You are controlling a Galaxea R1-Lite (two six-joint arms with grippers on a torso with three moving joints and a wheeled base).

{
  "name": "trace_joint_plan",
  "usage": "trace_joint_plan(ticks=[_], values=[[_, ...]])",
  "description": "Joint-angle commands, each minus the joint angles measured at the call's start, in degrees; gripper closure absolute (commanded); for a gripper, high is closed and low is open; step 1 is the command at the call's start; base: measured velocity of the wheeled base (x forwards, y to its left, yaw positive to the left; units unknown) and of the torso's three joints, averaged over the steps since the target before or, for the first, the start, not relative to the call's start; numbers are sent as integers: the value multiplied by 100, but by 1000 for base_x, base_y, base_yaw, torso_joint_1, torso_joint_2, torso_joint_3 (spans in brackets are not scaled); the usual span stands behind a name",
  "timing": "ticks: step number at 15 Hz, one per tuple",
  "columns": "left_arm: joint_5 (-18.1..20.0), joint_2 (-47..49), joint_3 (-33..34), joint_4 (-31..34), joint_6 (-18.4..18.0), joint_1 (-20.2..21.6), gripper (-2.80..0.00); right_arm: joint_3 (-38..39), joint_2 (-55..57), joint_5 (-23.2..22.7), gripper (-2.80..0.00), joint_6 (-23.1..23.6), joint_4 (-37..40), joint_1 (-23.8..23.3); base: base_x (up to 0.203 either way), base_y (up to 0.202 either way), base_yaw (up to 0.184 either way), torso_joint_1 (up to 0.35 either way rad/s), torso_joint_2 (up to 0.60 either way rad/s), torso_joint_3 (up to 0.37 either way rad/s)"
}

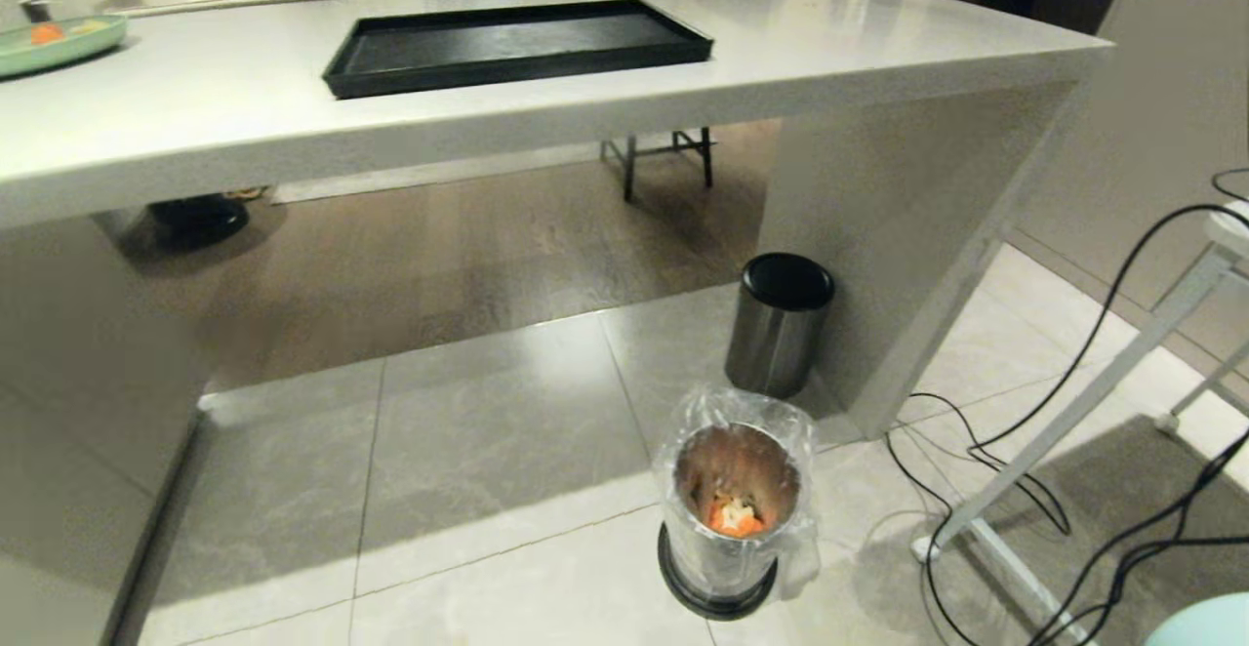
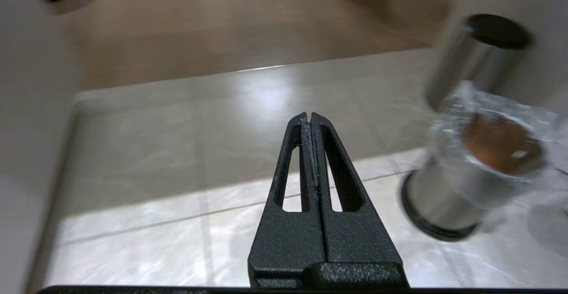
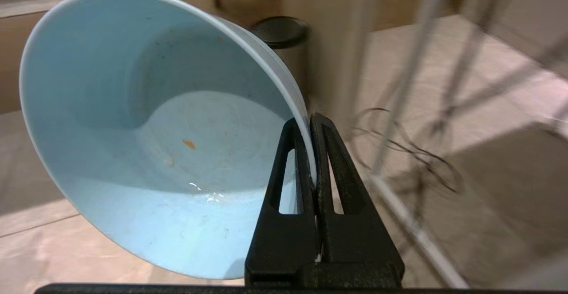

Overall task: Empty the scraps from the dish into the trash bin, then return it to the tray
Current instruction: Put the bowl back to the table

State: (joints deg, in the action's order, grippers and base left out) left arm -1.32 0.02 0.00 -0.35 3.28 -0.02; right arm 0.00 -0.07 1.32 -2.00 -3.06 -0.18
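The pale-blue dish (image 3: 155,143) is tilted on its side in the right wrist view, with my right gripper (image 3: 307,121) shut on its rim. Only a small orange fleck clings to its inside. A corner of the dish (image 1: 1205,622) shows at the head view's lower right. The scraps (image 1: 734,515), orange with pale bits, lie at the bottom of the trash bin (image 1: 734,509), a small metal bin lined with a clear bag, standing on the floor. The same trash bin (image 2: 479,169) shows beside my left gripper (image 2: 309,116), which is shut and holds nothing. The black tray (image 1: 517,46) lies on the counter.
A steel cylinder bin with a black lid (image 1: 779,324) stands by the counter's side panel (image 1: 907,236). A mint-green plate (image 1: 59,41) lies at the counter's far left. Black cables (image 1: 1025,441) and a white stand's legs (image 1: 1073,422) cross the floor at the right.
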Motion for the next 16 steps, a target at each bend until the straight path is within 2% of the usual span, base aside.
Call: trace_joint_plan(ticks=[1, 10, 16], values=[[0, 4, 0, -1, 6, 0, 0, 0, 7, 0, 0, -2, -2, 1, 2, -9, 185, 1, 2, 2], [0, 0, 0, -1, 6, 0, 0, 0, 7, 0, 0, -37, -10, 1, 3, -8, 167, 4, 2, 2], [0, 6, 0, -1, 6, 2, 0, 0, 7, 0, 0, -37, -10, 1, 0, -1, 12, 0, 0, 1]])
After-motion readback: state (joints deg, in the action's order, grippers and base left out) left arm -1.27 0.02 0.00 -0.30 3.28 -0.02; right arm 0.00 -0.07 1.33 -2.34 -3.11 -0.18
